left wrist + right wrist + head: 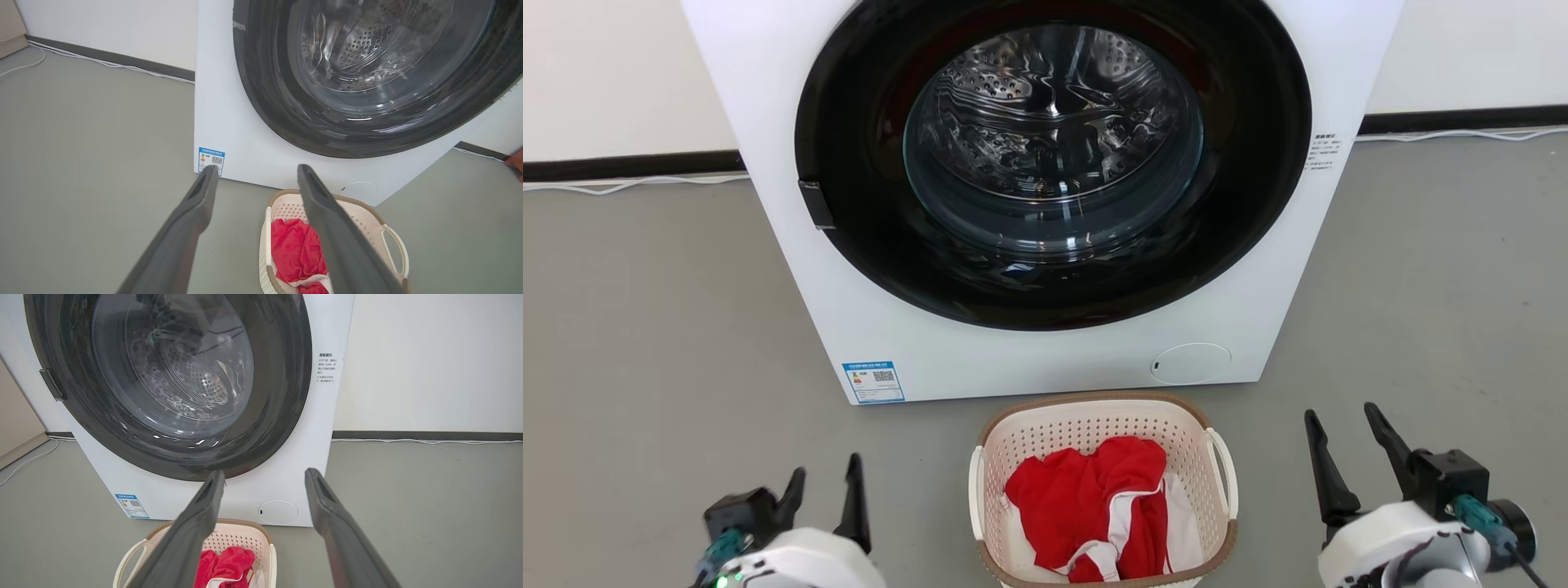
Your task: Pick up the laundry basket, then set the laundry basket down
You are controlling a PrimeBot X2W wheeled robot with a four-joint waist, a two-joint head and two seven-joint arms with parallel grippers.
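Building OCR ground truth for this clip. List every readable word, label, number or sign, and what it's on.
"温馨提示:" is the likely reading of the heading on the printed notice, on the washing machine front, right of the door. The lines below it are too small to read.
Unreadable: the blue label at the machine's lower left corner, with a QR code and print too small to read.
None: no text visible on the laundry basket or the red garment.

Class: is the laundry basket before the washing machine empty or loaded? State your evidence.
Loaded. The laundry basket stands upright on the floor, and crumpled red and white cloth lies inside it, below its rim.
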